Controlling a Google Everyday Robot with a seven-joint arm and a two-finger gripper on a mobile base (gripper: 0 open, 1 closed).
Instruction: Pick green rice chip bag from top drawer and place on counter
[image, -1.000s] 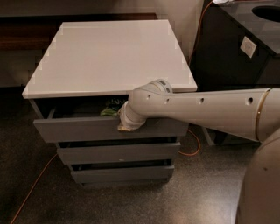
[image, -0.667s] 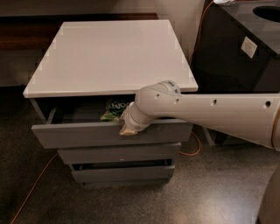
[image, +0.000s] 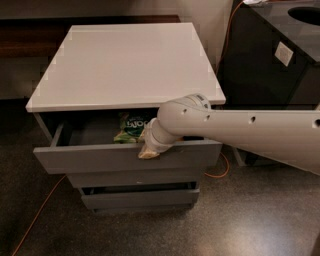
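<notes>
The top drawer of the grey cabinet stands partly pulled out under the light grey-white counter. The green rice chip bag lies inside it, near the middle, partly hidden by the counter's edge and my arm. My gripper sits at the upper rim of the drawer front, just right of and below the bag, at the end of the white arm that reaches in from the right. The arm hides the drawer's right part.
Two shallower grey drawers sit below, the lowest slightly out. A dark black cabinet stands close on the right. An orange cable runs over the speckled floor at the lower left and behind the cabinet.
The top drawer has come further out towards the camera with my gripper at its front. More of the green bag now shows inside.
</notes>
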